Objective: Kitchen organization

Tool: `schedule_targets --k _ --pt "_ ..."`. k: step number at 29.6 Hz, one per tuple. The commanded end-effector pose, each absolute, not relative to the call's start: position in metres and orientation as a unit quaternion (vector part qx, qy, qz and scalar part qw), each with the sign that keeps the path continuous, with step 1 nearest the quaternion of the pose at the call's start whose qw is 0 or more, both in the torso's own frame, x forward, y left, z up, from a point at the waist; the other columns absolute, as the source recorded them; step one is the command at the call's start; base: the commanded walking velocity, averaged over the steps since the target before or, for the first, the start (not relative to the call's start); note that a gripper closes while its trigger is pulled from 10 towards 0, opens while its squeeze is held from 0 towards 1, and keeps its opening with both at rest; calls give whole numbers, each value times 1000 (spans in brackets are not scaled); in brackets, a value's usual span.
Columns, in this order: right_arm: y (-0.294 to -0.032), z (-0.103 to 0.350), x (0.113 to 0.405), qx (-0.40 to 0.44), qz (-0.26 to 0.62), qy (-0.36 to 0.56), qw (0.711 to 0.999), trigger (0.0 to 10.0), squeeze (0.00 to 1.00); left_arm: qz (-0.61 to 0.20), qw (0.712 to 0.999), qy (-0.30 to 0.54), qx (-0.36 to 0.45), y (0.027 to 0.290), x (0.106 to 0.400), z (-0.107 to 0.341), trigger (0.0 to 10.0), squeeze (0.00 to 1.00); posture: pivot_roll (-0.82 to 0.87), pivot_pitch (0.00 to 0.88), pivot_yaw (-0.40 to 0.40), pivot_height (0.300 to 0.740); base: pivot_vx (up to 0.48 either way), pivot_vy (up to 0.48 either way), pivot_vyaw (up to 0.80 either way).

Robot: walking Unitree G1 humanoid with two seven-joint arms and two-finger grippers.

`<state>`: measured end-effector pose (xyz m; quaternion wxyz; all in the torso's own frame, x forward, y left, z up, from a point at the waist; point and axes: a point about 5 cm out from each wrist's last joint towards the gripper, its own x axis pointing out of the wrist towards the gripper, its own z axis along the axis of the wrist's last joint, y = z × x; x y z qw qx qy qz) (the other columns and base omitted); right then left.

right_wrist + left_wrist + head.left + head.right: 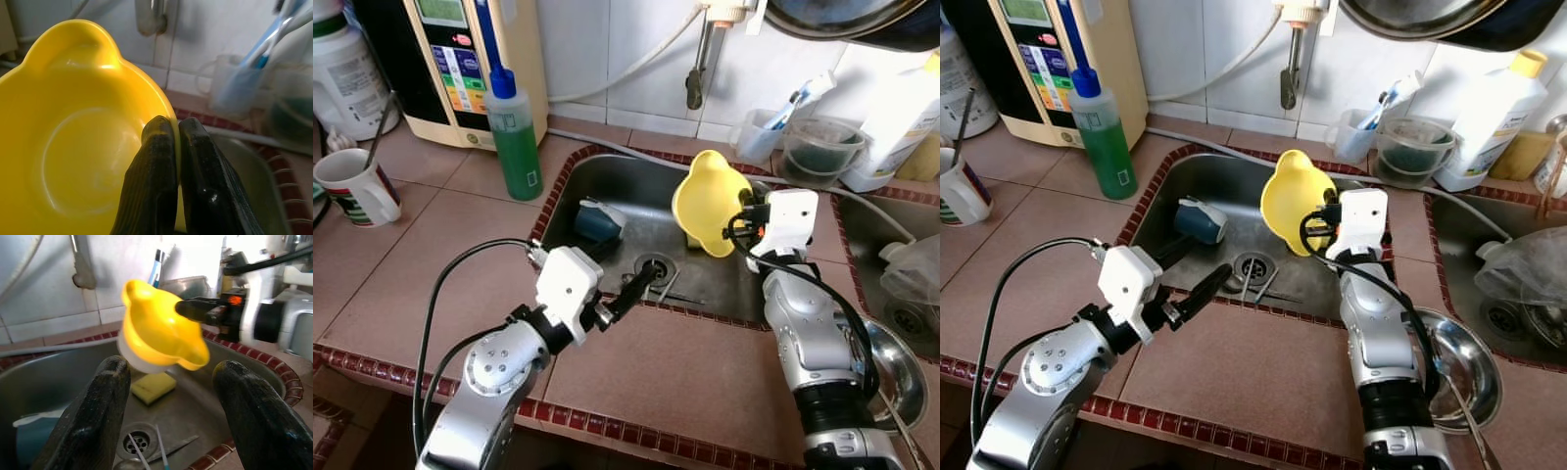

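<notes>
My right gripper [177, 128] is shut on the rim of a yellow plastic bowl [705, 201]. It holds the bowl tilted on edge above the right half of the steel sink [597, 176]. My left gripper [641, 284] is open over the sink's front edge, near the drain [654, 266], with nothing between its fingers [98, 416]. In the left wrist view the yellow bowl [156, 330] hangs beyond them. A blue cup with a white lid [600, 223] lies in the sink, and a yellow sponge [152, 387] sits under the bowl.
A green soap bottle [514, 137], a mug [357, 186] and a water appliance [460, 59] stand on the tiled counter to the left. The tap [700, 59] hangs above the sink. A clear container [819, 149] and a steel bowl [891, 377] are to the right.
</notes>
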<state>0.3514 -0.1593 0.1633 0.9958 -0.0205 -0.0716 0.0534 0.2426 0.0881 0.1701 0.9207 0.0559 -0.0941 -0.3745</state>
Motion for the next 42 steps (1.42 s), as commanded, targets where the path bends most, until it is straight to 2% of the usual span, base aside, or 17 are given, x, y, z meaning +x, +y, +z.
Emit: schedule_targets --k 1,12,19,42 --pt "-159 164 356 -10 62 -61 996 10000 0 -383 917 -96 54 82 236 175 10000 0 -39 218 -55 740 0 0 0" --pt "-135 169 368 15 128 -30 991 10000 0 -396 912 -88 56 75 227 175 10000 0 -35 242 -68 740 0 0 0" --pt "-124 172 366 27 163 -24 986 10000 0 -398 911 -86 58 73 226 176 10000 0 -35 240 -71 740 0 0 0" --pt "-127 161 357 66 156 17 985 10000 0 -411 906 -84 65 72 224 177 10000 0 -36 218 -70 740 0 0 0"
